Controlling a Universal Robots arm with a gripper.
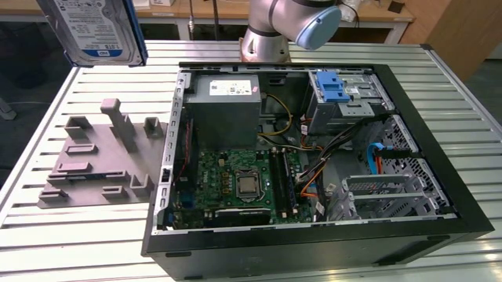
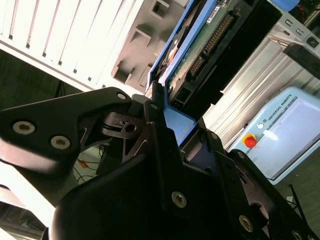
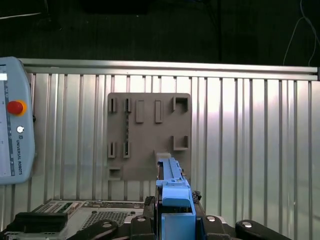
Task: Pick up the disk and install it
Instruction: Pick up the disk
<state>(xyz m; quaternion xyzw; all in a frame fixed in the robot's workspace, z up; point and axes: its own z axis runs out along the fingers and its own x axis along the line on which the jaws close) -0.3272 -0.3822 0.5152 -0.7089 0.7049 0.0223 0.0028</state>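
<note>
The disk [image 1: 98, 29], a silver drive with a blue-and-white label in a blue bracket, hangs high over the table's far corner at the exterior view's left, well above the grey fixture plate [image 1: 94, 158]. In the second wrist view my gripper [image 2: 170, 127] is shut on the blue bracket's end, and the disk's green circuit-board side [image 2: 200, 45] reaches away from the black fingers [image 2: 155, 135]. In the first wrist view the disk [image 3: 172, 182] stands edge-on between the fingers of the gripper [image 3: 175, 220], with the fixture plate [image 3: 149, 135] far below it.
The open computer case [image 1: 439, 194] lies on the slatted table [image 1: 79, 247], with a grey power supply [image 1: 223, 111], a green motherboard [image 1: 239, 182] and a silver drive cage with a blue latch [image 1: 345, 94]. The arm's base [image 1: 271, 35] stands behind the case. A teach pendant [image 3: 15, 135] lies beside the table.
</note>
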